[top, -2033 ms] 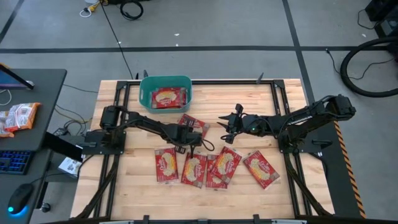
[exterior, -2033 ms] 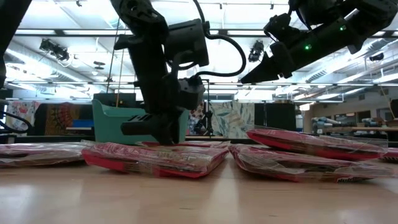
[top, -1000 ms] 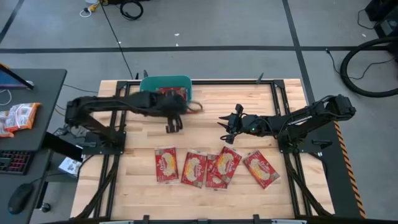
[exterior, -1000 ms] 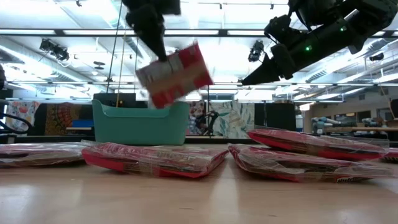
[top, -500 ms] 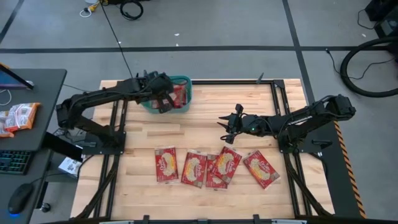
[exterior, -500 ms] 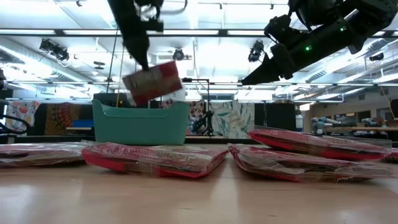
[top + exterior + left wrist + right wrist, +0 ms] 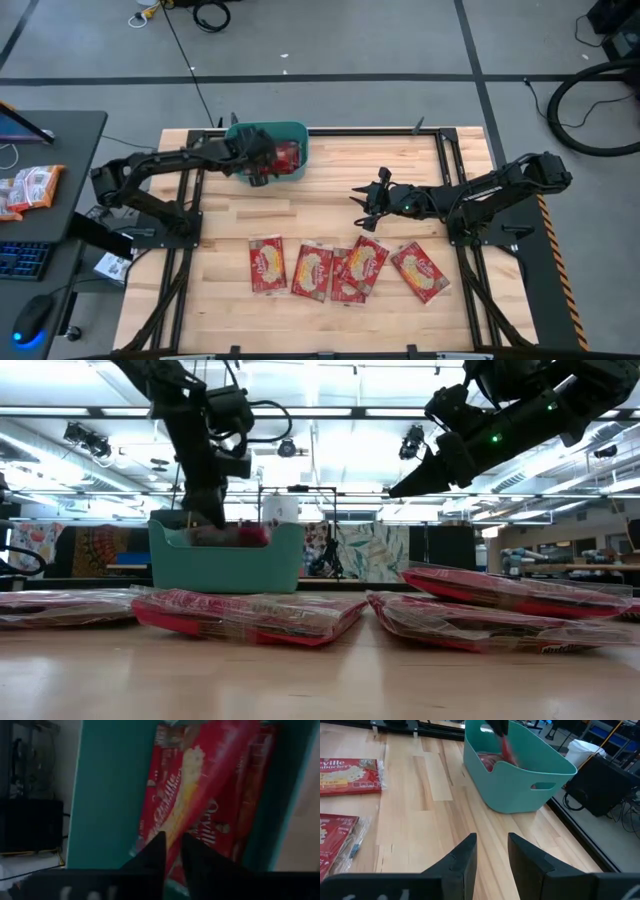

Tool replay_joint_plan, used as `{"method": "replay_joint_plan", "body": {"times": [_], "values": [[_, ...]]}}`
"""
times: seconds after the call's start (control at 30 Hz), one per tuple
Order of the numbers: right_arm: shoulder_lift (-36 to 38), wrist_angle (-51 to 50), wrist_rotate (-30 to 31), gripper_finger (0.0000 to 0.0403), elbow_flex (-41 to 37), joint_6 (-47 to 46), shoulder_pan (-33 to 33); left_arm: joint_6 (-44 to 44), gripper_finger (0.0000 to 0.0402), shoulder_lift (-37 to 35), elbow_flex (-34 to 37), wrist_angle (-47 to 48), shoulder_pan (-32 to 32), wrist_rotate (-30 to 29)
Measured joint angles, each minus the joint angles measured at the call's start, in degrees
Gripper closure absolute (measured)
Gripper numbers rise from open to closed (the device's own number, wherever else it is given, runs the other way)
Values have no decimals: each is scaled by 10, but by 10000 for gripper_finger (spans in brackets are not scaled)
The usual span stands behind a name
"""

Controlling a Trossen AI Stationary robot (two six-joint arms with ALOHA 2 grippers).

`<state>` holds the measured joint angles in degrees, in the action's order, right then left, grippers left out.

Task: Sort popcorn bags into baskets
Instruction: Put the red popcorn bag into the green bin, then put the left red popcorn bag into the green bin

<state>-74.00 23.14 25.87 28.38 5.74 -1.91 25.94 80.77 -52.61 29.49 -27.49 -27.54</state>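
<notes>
The left gripper [image 7: 262,160] is over the teal basket [image 7: 236,134], its fingers [image 7: 159,851] pinched on a red popcorn bag [image 7: 200,785] that hangs edge-on from them, with another packet lying flat on the basket floor just beneath. From the low view the bag sits at rim height, so it is probably about to be let go, though whether it already rests on the packet below cannot be told.

So the sorting is partly done: at least one bag is in the basket and this one is arriving. Still left are the bags on the table, well away from the left gripper toward the near edge: one lying alone [image 7: 266,266], an overlapping cluster [image 7: 338,272] beside it, and one more [image 7: 419,272] at the far end of the row.

The right gripper [image 7: 364,197] hovers above bare wood between the basket and that row, fingers spread apart and holding nothing.

Nothing stands between the left gripper and the remaining bags. The overlapping bags in the cluster could make a clean single pick harder. Off the table, a desk with a keyboard [image 7: 22,260] and a snack packet [image 7: 28,187] lies beyond the left arm's base.
</notes>
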Motion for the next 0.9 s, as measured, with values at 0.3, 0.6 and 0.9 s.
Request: {"method": "replay_joint_plan", "body": {"times": [0.3, 0.6, 0.9], "values": [[0, 2, 0, 288, 0, -2, 0, -93, 234, -1, -90, 152, 57, 30], [0, 0, 0, 288, 0, -9, 0, -179, 236, -1, -81, 174, 185, 411], [0, -1, 0, 288, 0, -10, 0, -191, 240, 0, 6, 101, 385, 380]]}}
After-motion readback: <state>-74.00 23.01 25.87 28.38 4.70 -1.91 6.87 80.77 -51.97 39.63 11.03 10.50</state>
